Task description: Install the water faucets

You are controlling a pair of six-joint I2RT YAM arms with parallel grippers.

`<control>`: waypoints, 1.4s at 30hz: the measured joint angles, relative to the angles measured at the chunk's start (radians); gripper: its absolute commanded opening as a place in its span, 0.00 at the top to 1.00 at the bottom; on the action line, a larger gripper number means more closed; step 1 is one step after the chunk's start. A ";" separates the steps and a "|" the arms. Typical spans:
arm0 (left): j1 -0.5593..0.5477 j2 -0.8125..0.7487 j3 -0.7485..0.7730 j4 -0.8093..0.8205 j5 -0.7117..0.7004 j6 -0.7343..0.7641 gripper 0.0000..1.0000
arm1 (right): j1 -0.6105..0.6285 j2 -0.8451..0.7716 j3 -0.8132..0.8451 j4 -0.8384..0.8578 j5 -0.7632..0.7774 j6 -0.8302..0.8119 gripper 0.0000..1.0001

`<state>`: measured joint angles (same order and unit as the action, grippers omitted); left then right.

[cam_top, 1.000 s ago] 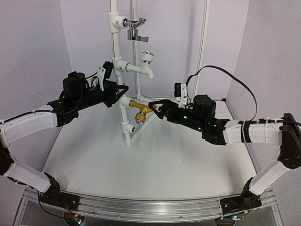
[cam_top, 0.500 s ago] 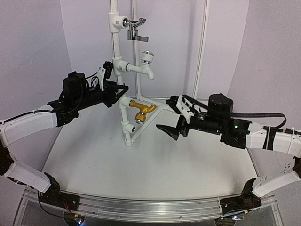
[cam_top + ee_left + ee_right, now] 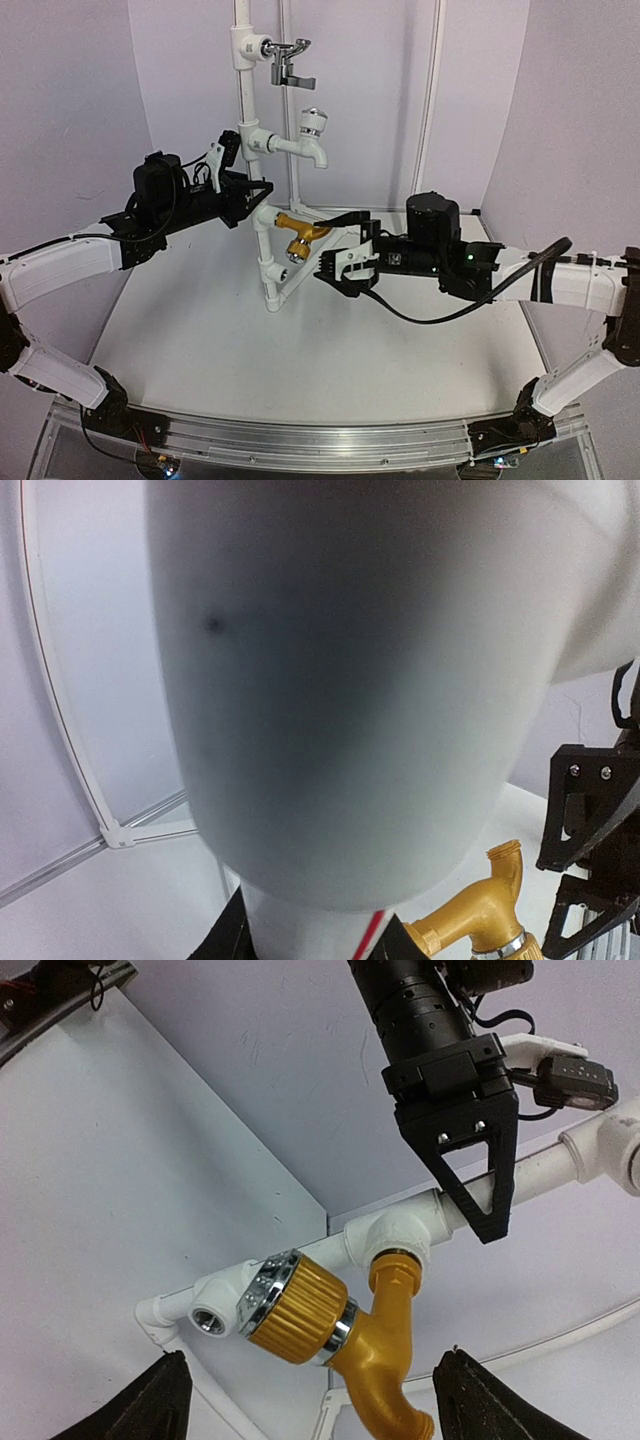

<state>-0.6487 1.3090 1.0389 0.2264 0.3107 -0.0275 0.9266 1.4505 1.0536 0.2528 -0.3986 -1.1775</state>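
Note:
The golden-brass faucet (image 3: pixel 298 238) is screwed into a tee of the white pipe stand (image 3: pixel 262 240), its ribbed knob tilted toward the front. In the right wrist view the faucet (image 3: pixel 340 1330) hangs from the tee between my fingers. My right gripper (image 3: pixel 336 246) is open, just right of the faucet, with its jaws wide apart and not touching it (image 3: pixel 318 1405). My left gripper (image 3: pixel 252 196) is shut on the white pipe just above the faucet. That pipe (image 3: pixel 350 680) fills the left wrist view, with the faucet (image 3: pixel 480 910) at the lower right.
A white plastic tap (image 3: pixel 312 135) and a chrome lever tap (image 3: pixel 290 62) are mounted higher on the stand. An empty threaded socket (image 3: pixel 208 1317) sits below the golden faucet. Pale walls close in at back and sides. A white conduit (image 3: pixel 432 100) runs up the back wall.
My right gripper pulled back to the right and turned, then came back toward the faucet with jaws open. The left gripper has not moved.

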 measured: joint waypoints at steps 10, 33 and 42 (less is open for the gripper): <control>0.000 0.000 0.000 0.000 -0.001 0.000 1.00 | 0.027 0.127 0.018 0.167 0.093 -0.144 0.28; 0.003 0.000 0.000 0.001 -0.004 -0.006 1.00 | 0.107 0.204 0.001 0.499 0.306 0.494 0.67; 0.000 0.000 0.000 0.000 0.001 -0.001 1.00 | 0.101 0.206 -0.001 0.582 0.379 1.038 0.82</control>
<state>-0.6491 1.3094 1.0389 0.2268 0.3119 -0.0285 1.0273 1.6568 1.0527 0.8343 -0.0197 -0.1399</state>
